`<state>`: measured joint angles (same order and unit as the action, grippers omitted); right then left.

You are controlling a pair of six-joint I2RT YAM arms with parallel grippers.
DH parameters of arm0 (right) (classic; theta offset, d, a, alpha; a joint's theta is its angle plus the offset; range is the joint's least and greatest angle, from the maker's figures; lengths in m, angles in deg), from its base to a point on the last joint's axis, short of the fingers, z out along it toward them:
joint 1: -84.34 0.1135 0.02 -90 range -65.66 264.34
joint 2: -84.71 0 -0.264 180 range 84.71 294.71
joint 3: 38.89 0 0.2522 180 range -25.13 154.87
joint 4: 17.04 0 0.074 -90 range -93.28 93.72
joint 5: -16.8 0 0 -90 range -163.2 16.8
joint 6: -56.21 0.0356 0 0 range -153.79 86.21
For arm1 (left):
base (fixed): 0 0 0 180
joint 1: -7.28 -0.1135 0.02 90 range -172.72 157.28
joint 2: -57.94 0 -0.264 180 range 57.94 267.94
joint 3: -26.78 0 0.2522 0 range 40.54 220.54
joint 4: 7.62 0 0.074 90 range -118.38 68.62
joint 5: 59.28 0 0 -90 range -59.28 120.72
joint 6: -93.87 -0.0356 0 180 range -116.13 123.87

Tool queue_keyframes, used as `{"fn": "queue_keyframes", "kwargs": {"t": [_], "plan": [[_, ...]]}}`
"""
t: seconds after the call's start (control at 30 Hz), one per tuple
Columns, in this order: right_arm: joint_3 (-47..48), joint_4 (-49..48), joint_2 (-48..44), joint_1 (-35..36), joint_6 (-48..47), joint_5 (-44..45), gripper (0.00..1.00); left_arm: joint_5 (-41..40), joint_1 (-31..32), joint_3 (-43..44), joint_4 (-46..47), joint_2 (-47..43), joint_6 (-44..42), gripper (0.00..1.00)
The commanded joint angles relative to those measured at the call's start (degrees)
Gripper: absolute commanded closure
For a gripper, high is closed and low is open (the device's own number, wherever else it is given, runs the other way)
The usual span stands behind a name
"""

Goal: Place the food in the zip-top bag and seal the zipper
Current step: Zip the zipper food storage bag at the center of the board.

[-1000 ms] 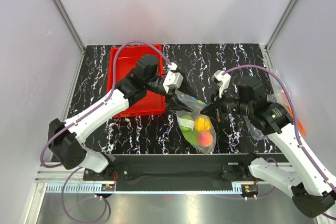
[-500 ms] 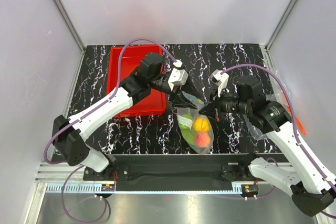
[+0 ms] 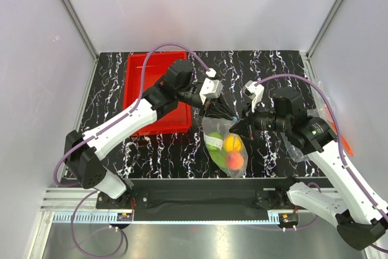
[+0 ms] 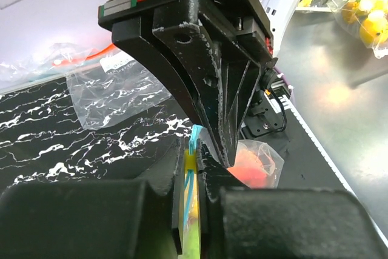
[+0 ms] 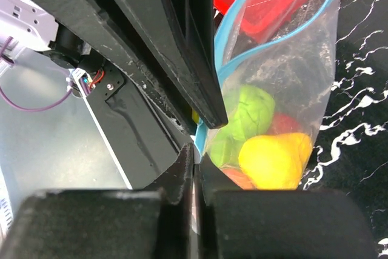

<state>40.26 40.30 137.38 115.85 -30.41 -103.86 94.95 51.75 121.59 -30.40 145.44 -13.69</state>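
Crinkly transparent zip-top bag [image 3: 225, 150] held by both claws, a little right of the middle of the black, white-veined bench [image 3: 273, 68] and nearer its near edge than its far one. Packed with plastic toy fruits [image 5: 260, 131]: a green piece [image 3: 215, 140] on the left, a yellow pear [image 3: 231, 144] beside it, a red-orange fruit [image 3: 235, 161] lowest. Long axis running from the mouth at the far end to the rounded belly by the near edge, leaning slightly toward the near-right corner. Mouth facing the far edge, with the thin light-blue zipper [image 4: 195, 137] looping loose to the left of both claws. Seen from the right wrist, blue lips parted in a loop beyond the pinch, not pressed together there. Pinched near its right end by the left gripper [image 3: 219, 112], narrowed hard with the strip sandwiched between its fingers. Clamped just as thin at the same end by the right gripper [image 3: 238, 127], just beside the other claw. Cannot tell whether the belly rests on the bench. Red plastic tray [image 3: 138, 83] toward the far-left corner, just left of the bag. Other clear plastic with an orange-red strip [image 4: 115, 86] lying by the right edge.
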Motion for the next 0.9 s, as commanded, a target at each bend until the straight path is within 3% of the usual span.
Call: {"fn": "queue_keyframes", "kwargs": {"t": [0.0, 0.03, 0.17, 0.3, 0.37, 0.87], "plan": [[3.0, -2.3, -1.0, 0.2, -0.2, 0.4, 0.75, -1.0, 0.2, 2.8, -0.9, 0.1, -1.4, 1.0], [2.8, -2.7, -1.2, 0.2, 0.0, 0.8, 0.69, -1.2, 0.2, 3.0, -1.4, -0.1, -1.4, 1.0], [2.8, -3.5, -1.6, 0.2, 0.3, 1.2, 0.66, -1.3, 0.2, 3.8, -4.3, -0.2, -3.0, 1.0], [3.3, -3.6, -0.9, 0.2, 0.4, 1.0, 0.94, -1.1, 0.2, 3.7, -5.0, -0.6, -3.5, 1.0], [3.4, -3.6, -0.7, 0.2, 0.5, 1.3, 0.98, -0.9, 0.2, 3.9, -5.2, -0.7, -3.7, 1.0], [4.6, -2.5, -6.3, 0.2, 0.4, 11.6, 1.0, -1.2, -1.7, 4.0, -10.9, 1.2, -7.3, 1.0]]}}
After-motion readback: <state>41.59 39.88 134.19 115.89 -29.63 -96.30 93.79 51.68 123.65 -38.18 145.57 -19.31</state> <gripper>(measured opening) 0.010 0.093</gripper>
